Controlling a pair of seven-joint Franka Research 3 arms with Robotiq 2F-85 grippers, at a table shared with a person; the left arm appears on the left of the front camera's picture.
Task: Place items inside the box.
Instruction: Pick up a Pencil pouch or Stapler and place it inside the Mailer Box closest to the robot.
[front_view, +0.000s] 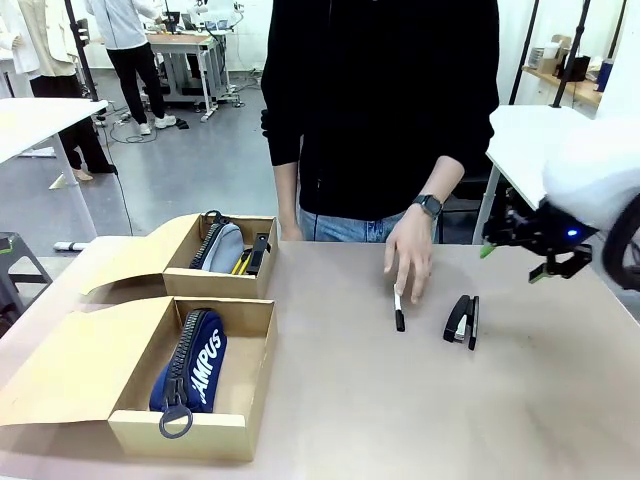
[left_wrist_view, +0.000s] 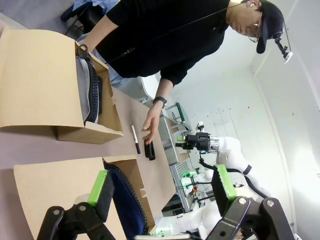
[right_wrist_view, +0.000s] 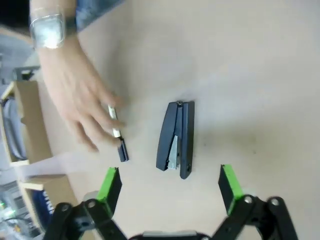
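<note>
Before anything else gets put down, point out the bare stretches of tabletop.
Bare tabletop lies between the near box and the stapler, on the robot's side of the pen. Another patch lies right of the stapler. It is crowded around the pen, where the person's hand reaches in.

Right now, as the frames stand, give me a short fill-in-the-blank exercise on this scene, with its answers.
The person's hand reaches for the slim ____.
The navy pouch bears the word ____.
On the table beyond the right gripper's fingertips lies a black ____.
The grey pouch lies inside a cardboard ____.

Missing words: pen; CAMPUS; stapler; box.
</note>
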